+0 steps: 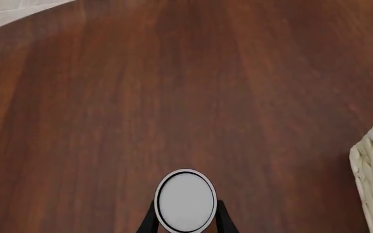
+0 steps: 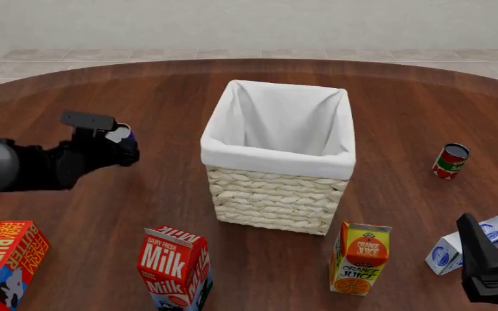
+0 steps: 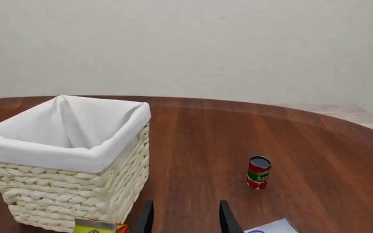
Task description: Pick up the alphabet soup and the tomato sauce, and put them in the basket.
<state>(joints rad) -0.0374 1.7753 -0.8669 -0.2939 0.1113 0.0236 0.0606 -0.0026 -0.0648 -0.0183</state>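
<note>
Red "Dairy Fresh Milk" carton beside "Orange Juice" carton.

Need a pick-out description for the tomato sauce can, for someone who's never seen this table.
Start at the tall wicker basket in the middle of the table; look to its right. The tomato sauce stands upright there alone, farther back than the cartons. It is the only small round can on that side: red label, green and white patch, dark top.

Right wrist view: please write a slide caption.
Open right gripper faces cream wicker basket and upright red tomato sauce can on brown table.
</note>
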